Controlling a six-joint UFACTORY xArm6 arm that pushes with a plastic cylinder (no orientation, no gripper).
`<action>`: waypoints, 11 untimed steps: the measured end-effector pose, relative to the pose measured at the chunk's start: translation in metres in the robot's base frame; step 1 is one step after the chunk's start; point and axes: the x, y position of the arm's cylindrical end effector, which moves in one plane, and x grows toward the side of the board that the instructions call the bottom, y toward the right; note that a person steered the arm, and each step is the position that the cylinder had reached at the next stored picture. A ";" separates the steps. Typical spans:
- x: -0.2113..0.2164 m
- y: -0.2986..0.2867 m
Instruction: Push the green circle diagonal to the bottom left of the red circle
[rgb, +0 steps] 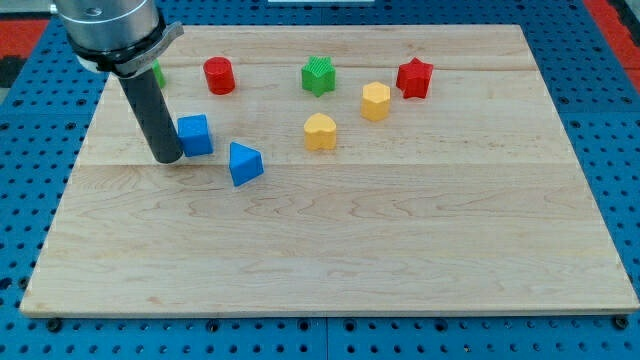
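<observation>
The red circle (219, 75) stands near the view's top left on the wooden board (400, 250). The green circle (158, 73) is to its left, mostly hidden behind the rod; only a green sliver shows. My tip (167, 158) rests on the board below the green circle, just left of the blue cube (195, 135) and close to touching it.
A blue triangle (244, 163) lies right of and below the blue cube. A green star (318, 76), yellow hexagon (375, 101), yellow heart (320, 131) and red star (414, 78) sit along the top middle. The arm's grey head (105, 25) overhangs the top left corner.
</observation>
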 end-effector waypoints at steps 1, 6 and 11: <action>-0.024 -0.027; -0.131 -0.057; -0.147 -0.015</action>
